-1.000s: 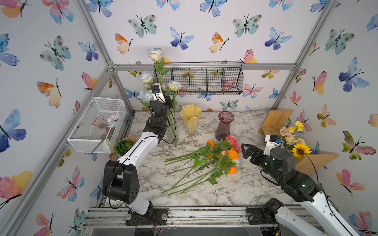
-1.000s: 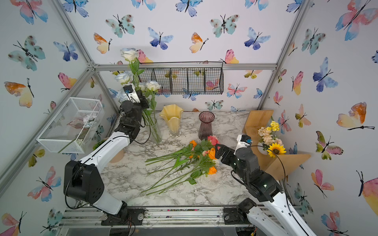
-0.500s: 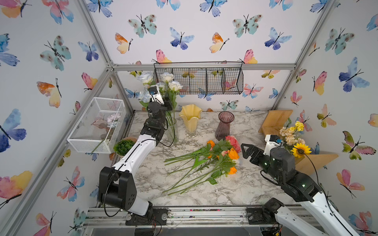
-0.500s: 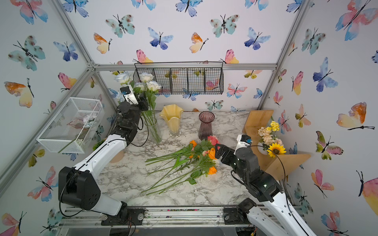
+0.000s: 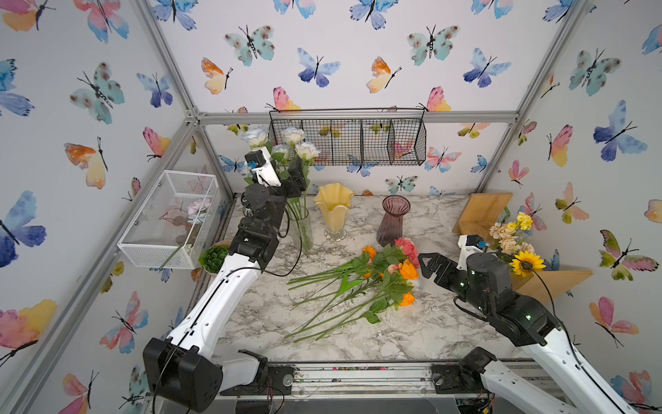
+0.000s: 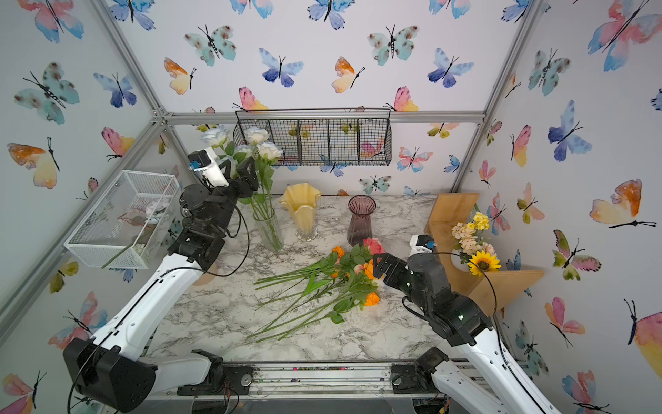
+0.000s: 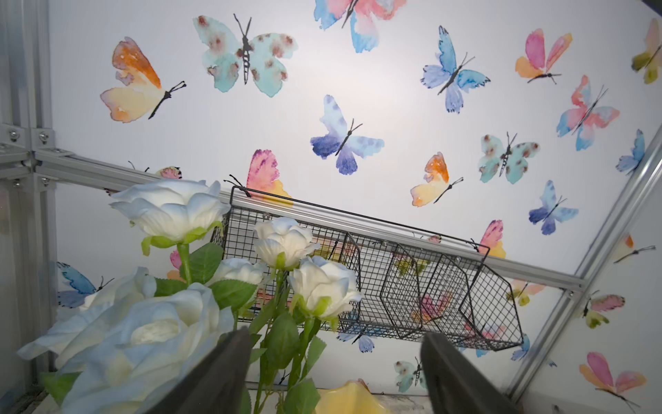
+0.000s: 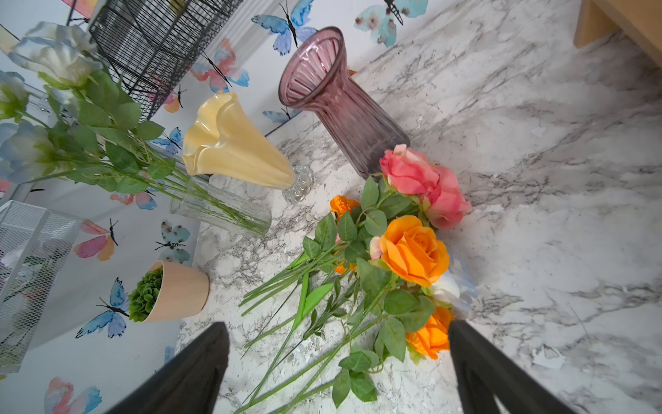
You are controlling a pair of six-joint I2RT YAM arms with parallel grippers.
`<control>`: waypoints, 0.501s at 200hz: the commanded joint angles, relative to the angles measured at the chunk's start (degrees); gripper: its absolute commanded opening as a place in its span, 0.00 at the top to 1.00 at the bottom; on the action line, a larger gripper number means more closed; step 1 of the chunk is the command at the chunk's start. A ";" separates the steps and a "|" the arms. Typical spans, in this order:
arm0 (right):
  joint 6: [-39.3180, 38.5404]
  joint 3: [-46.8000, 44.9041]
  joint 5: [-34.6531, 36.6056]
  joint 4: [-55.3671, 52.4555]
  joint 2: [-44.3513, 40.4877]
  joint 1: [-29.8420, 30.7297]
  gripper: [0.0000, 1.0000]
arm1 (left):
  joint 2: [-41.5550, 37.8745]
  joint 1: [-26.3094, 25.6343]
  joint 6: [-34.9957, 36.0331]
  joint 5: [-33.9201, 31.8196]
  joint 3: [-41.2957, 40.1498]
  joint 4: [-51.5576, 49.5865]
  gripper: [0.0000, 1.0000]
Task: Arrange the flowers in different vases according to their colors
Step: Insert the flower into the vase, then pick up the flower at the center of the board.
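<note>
Several white and pale-blue roses (image 5: 293,136) stand in the clear glass vase (image 5: 302,229) at the back left. My left gripper (image 6: 239,167) is open just above that vase, level with the stems (image 7: 276,344), which rise close to one finger and are not pinched. The yellow vase (image 5: 335,208) and the purple vase (image 5: 392,222) stand empty. Pink roses (image 8: 422,179), orange roses (image 8: 413,251) and one pale rose (image 8: 451,290) lie in a pile (image 5: 379,276) at mid-table. My right gripper (image 5: 431,267) hovers open just right of the flower heads, holding nothing.
A succulent in a tan pot (image 5: 215,256) sits by the left arm. A white mesh box (image 5: 172,218) hangs on the left wall and a black wire basket (image 5: 347,139) on the back wall. A sunflower bouquet (image 5: 516,240) stands on wooden shelves (image 5: 480,211) at right.
The left gripper lowered a white rose into the clear vase and opened, letting go of it. The right arm has shifted slightly left, towards the flower pile.
</note>
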 commanded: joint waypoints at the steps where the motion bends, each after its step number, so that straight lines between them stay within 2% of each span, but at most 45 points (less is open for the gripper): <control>1: 3.44 1.12 -3.46 -4.96 1.24 -0.33 0.03 | -4.53 -0.05 -1.58 3.03 -1.98 -7.07 0.01; 32: 6.82 -1.62 -7.29 -5.33 1.35 -0.33 0.06 | -9.88 0.00 -4.11 4.44 -5.10 -15.59 0.01; 70: 9.73 -8.42 -15.97 -0.80 1.09 -0.33 0.16 | -17.45 -0.04 -5.65 11.49 -10.09 -25.07 0.01; 100: 13.34 -12.79 -20.29 2.12 2.48 -0.33 0.18 | -21.65 -0.04 -4.10 16.60 -13.09 -32.91 0.01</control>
